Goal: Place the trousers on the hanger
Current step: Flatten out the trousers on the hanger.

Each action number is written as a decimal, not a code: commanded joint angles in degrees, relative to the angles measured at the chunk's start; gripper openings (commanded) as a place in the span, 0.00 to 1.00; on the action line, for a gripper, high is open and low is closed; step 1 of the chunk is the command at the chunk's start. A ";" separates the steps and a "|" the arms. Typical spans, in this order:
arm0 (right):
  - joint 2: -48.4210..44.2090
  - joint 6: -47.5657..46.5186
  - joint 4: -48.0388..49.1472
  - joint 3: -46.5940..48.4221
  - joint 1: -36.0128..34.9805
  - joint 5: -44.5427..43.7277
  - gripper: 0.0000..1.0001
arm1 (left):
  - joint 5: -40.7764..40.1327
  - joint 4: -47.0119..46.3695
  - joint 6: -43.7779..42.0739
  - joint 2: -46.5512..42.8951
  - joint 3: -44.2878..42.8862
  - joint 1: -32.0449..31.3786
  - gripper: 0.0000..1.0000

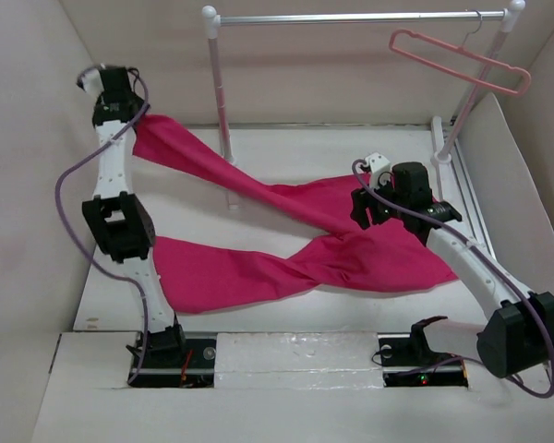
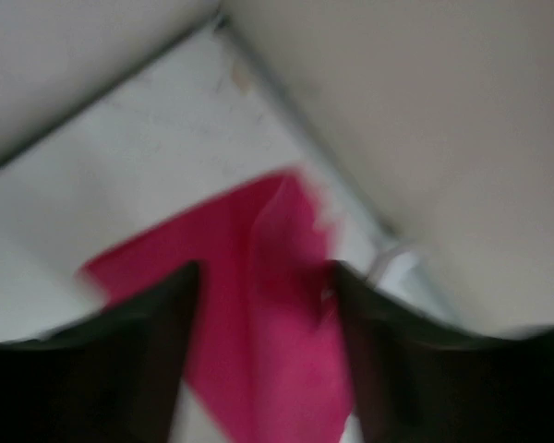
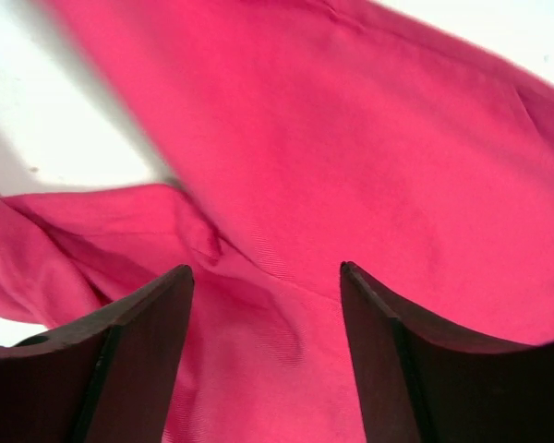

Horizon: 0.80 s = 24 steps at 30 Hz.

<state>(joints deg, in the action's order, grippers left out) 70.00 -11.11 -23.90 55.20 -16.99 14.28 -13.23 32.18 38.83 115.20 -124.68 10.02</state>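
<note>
The magenta trousers (image 1: 286,263) lie spread across the table with their two legs crossing. One leg end is lifted toward the far left, up to my left gripper (image 1: 135,118). In the blurred left wrist view, my left gripper (image 2: 266,269) has its jaws apart, and trousers (image 2: 268,360) fabric hangs loosely between them. My right gripper (image 1: 366,209) hovers low over the cloth at centre right. Its jaws (image 3: 266,268) stand wide open above the wrinkled trousers (image 3: 351,138), gripping nothing. The light-pink hanger (image 1: 462,63) hangs tilted from the rail at the back right.
A white-and-silver clothes rail (image 1: 351,17) spans the back, one post (image 1: 220,88) standing just behind the lifted leg and the other (image 1: 462,115) at the right. Beige walls close in the table on the left, back and right.
</note>
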 commanded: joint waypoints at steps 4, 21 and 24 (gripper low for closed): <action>-2.05 -0.31 -1.32 2.90 -4.97 0.31 0.74 | 6.39 6.13 -6.81 7.94 -1.25 1.14 0.95; -5.83 1.18 -0.53 -1.94 -10.51 -0.05 0.56 | 8.23 -6.43 -5.88 7.74 19.59 3.34 0.71; -6.19 1.18 -0.88 -2.46 -10.52 0.48 0.56 | 7.96 -5.73 -6.04 11.79 15.19 2.72 0.70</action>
<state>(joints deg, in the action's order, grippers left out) 65.49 -9.65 -25.17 52.53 -26.74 13.69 -6.31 25.23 32.12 124.44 -104.97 13.43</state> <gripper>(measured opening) 0.562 0.704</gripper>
